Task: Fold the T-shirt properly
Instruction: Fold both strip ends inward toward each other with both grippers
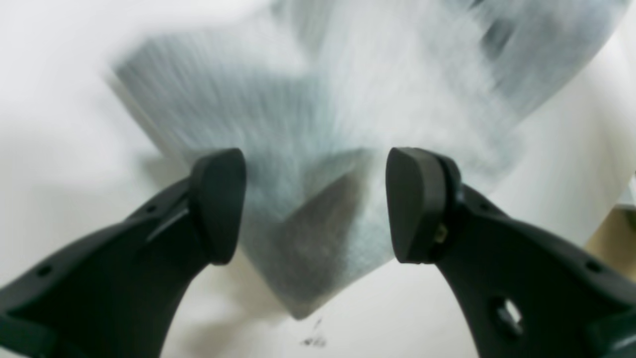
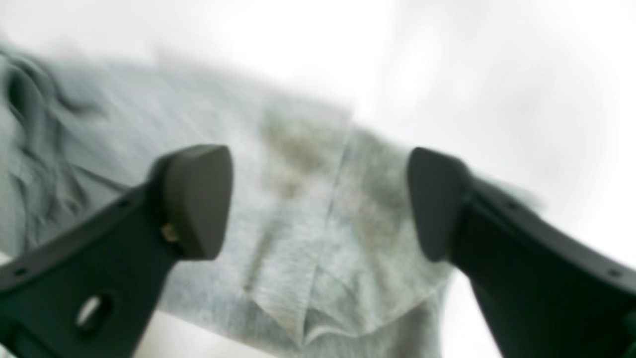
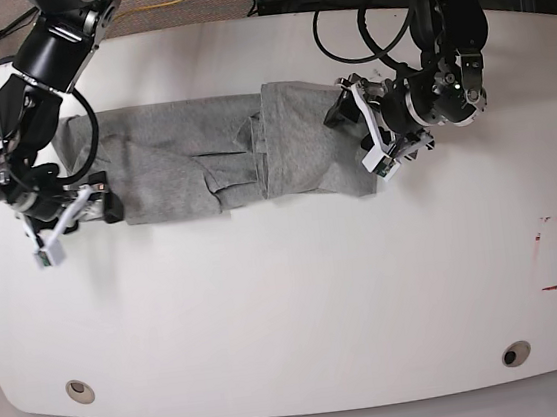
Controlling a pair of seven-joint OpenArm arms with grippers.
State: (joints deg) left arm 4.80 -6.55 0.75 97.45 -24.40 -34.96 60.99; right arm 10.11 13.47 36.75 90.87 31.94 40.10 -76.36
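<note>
Mid-fold: T-shirt [image 3: 212, 156] lying as a long band on table [image 3: 290, 308]. Left gripper [image 1: 316, 204] and right gripper [image 2: 318, 201] spread wide, holding nothing. Next: regrasp band ends, fold lengthwise.

Light: bright, even, overhead.
Blur: both wrist views smeared, T-shirt [image 1: 318, 164] streaked.
Base view: sharp except the blurred right gripper; soft shadows; table [image 3: 290, 308] glares faintly.

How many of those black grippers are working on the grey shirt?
2. The right gripper sits at the T-shirt's end on the base view's left; the left gripper is at the opposite end. Both are open, holding nothing.
</note>
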